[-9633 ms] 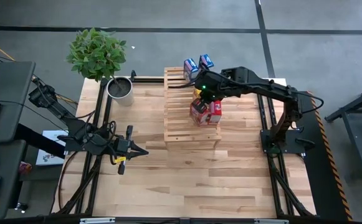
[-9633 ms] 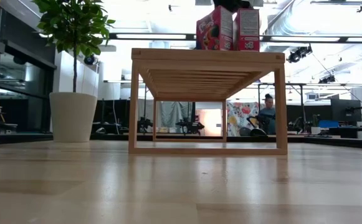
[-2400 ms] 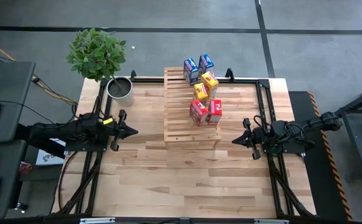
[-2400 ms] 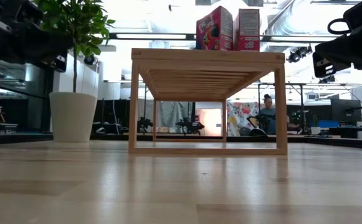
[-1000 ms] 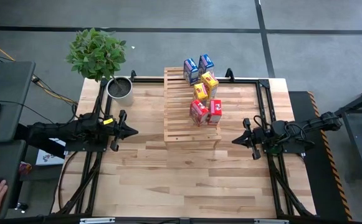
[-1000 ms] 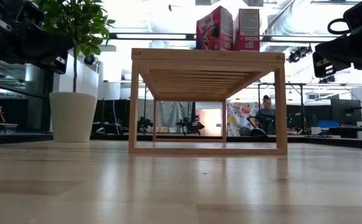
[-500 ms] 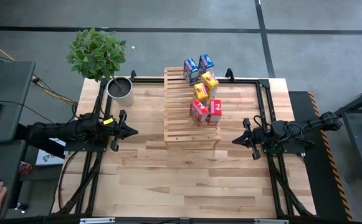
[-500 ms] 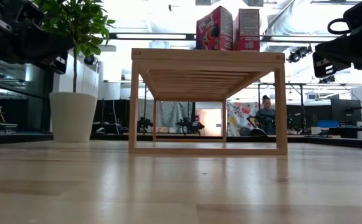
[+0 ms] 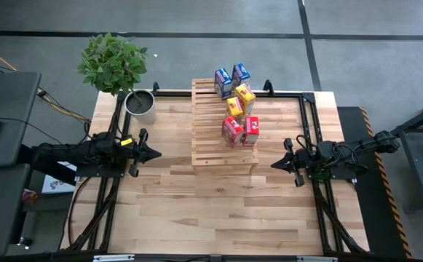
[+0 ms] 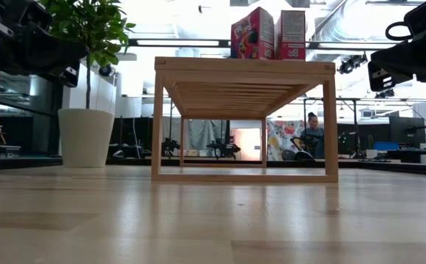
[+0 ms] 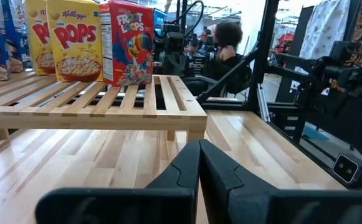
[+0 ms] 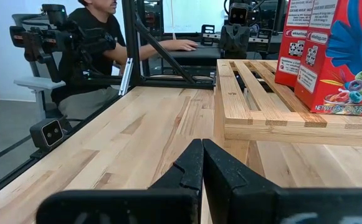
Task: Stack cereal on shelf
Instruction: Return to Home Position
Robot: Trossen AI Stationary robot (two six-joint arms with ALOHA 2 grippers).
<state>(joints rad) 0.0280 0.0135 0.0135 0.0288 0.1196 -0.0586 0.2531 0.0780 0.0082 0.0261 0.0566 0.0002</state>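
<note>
Six cereal boxes stand upright on their bottoms on the pale slatted shelf (image 9: 211,145): two blue (image 9: 231,78) at its far end, two yellow-orange (image 9: 240,102) in the middle, two red (image 9: 240,131) nearer. The red pair also shows in the low view (image 10: 269,34). My left gripper (image 9: 156,153) is shut and empty at the table's left side, pointing at the shelf; its fingers show closed in the left wrist view (image 11: 199,163). My right gripper (image 9: 275,164) is shut and empty at the right side, closed in the right wrist view (image 12: 202,160).
A potted plant (image 9: 127,76) stands at the table's far left corner. Black frame rails (image 9: 309,131) run along the table's sides. People sit at desks beyond the table (image 12: 100,37). Bare plank tabletop (image 9: 211,211) lies in front of the shelf.
</note>
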